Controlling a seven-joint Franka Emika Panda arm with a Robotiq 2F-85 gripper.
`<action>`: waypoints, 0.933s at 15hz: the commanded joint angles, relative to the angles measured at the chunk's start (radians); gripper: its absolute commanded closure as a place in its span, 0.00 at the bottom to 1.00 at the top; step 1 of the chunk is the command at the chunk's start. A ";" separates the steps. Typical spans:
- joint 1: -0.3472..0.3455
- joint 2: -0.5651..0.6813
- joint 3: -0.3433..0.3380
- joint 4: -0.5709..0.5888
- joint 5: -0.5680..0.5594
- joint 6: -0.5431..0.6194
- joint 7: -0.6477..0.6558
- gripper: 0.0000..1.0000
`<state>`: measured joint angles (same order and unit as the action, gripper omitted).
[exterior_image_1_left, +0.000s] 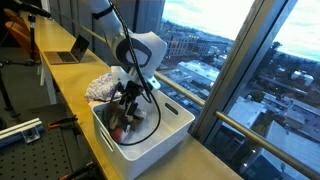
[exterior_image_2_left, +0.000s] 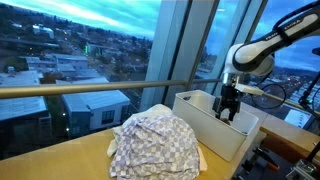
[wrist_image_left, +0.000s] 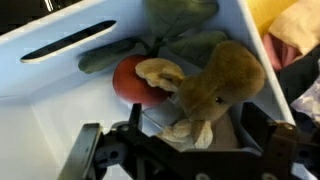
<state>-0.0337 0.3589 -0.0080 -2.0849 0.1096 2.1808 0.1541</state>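
Observation:
My gripper (wrist_image_left: 185, 140) hangs open inside a white plastic bin (wrist_image_left: 70, 75), its two dark fingers (wrist_image_left: 88, 150) spread wide on either side of a brown plush animal (wrist_image_left: 215, 85). The plush lies on a red round item (wrist_image_left: 130, 80) and some grey-green cloth (wrist_image_left: 185, 15). In both exterior views the gripper (exterior_image_1_left: 128, 100) (exterior_image_2_left: 229, 105) reaches down into the white bin (exterior_image_1_left: 170, 130) (exterior_image_2_left: 215, 125). Nothing is held between the fingers.
A checkered cloth heap (exterior_image_2_left: 155, 145) (exterior_image_1_left: 103, 86) lies on the yellow counter (exterior_image_1_left: 70, 90) beside the bin. A laptop (exterior_image_1_left: 72, 50) sits farther along. A large window with a railing (exterior_image_2_left: 90, 88) runs along the counter. A perforated metal board (exterior_image_1_left: 30, 150) lies beside the counter.

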 joint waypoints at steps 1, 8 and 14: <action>-0.009 -0.036 -0.008 -0.068 0.024 0.033 -0.034 0.00; -0.026 -0.033 -0.003 -0.081 0.063 0.020 -0.067 0.32; -0.043 -0.035 -0.006 -0.067 0.094 0.000 -0.103 0.77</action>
<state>-0.0620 0.3576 -0.0133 -2.1413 0.1679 2.1972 0.0910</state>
